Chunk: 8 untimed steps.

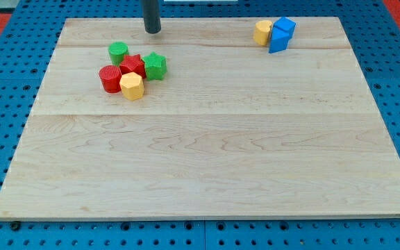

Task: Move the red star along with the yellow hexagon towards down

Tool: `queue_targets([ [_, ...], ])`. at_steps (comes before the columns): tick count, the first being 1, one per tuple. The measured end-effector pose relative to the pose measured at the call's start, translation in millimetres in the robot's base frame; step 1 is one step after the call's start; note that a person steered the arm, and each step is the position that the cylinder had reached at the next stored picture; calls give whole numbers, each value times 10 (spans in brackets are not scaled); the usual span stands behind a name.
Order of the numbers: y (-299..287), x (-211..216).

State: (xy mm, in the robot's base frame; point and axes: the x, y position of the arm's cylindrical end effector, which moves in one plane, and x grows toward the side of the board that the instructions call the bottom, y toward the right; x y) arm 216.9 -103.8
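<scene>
The red star (134, 66) lies in a tight cluster at the view's upper left. The yellow hexagon (132, 86) touches it just below. A red cylinder (110, 78) sits on the star's left, a green cylinder (119, 51) above it, and a green star (155, 66) on its right. My tip (152, 30) is near the board's top edge, above and slightly right of the cluster, apart from every block.
A yellow block (262, 32) and two blue blocks (281, 35) sit together at the view's upper right. The wooden board (207, 173) rests on a blue pegboard surface.
</scene>
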Motion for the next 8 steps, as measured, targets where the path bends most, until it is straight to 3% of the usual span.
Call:
queue_targets([
  [1, -92, -242],
  [5, -689, -255],
  [8, -152, 1444],
])
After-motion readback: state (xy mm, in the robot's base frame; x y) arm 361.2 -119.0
